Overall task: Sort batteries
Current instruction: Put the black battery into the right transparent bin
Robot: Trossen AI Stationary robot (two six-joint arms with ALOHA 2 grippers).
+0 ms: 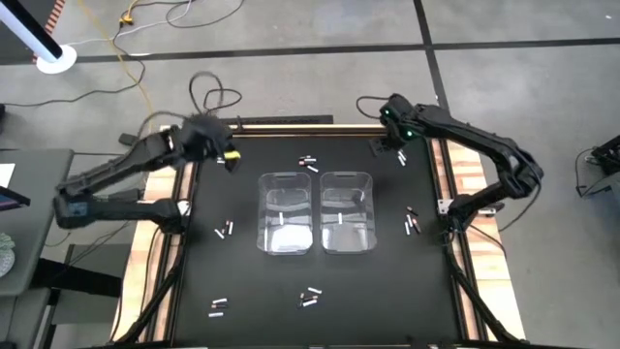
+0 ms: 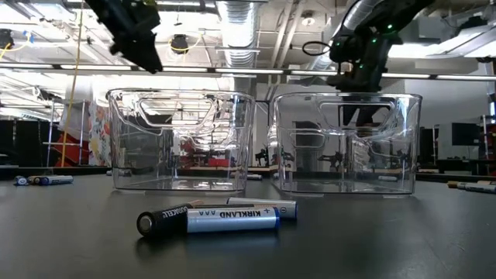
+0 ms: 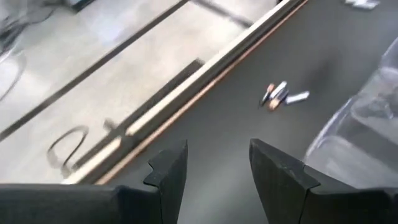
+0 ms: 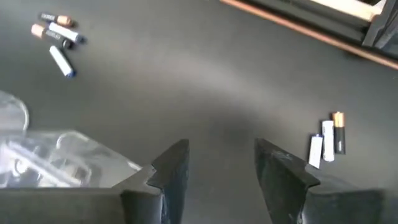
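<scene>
We find the right gripper [image 4: 217,171] released and empty; its nearest batteries [image 4: 328,142] lie just aside, long axes parallel.

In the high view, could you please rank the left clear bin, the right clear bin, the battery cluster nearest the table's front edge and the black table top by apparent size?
1. Black table top.
2. Left clear bin and right clear bin: they look alike, so no ranking between them.
3. Battery cluster, far smaller.
</scene>
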